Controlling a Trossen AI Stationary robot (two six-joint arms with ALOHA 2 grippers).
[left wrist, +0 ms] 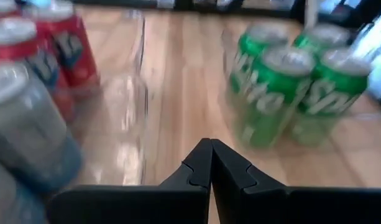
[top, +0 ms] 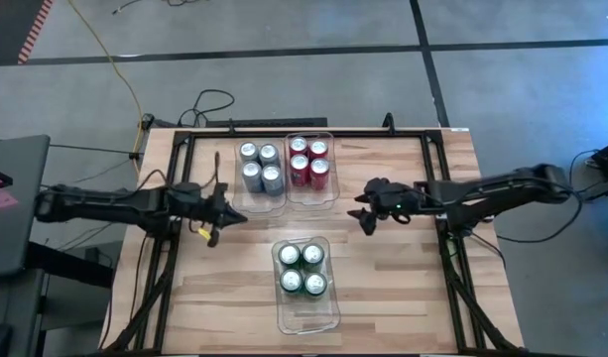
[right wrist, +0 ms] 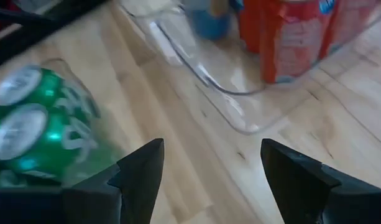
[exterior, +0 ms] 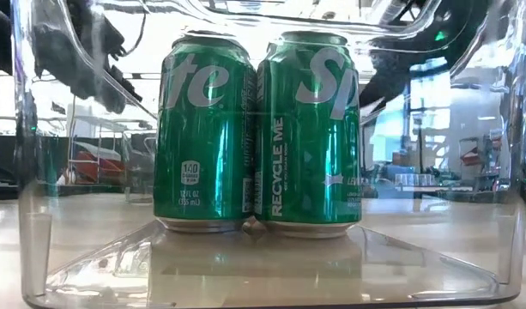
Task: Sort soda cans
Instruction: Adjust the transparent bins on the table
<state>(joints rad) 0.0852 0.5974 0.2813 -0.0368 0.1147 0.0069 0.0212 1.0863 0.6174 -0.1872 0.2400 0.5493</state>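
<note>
Several silver-grey cans [top: 259, 166] stand in a clear bin at the table's far middle, several red cans [top: 308, 163] in the bin beside it, and several green cans [top: 302, 269] in a clear bin nearer the near edge. The green cans [exterior: 258, 133] fill the low view. My left gripper [top: 227, 216] hovers left of the bins, shut and holding nothing; its wrist view shows its closed fingers [left wrist: 210, 163] over bare wood. My right gripper [top: 365, 213] hovers right of the red cans, open and holding nothing, with its open fingers [right wrist: 209, 168] over the wood.
The three clear plastic bins [top: 286, 203] take up the table's middle. A black frame [top: 442, 198] runs along the table's sides and far edge. Bare wood [top: 383, 278] lies between the bins and to either side. Cables [top: 209, 104] lie on the floor beyond the far edge.
</note>
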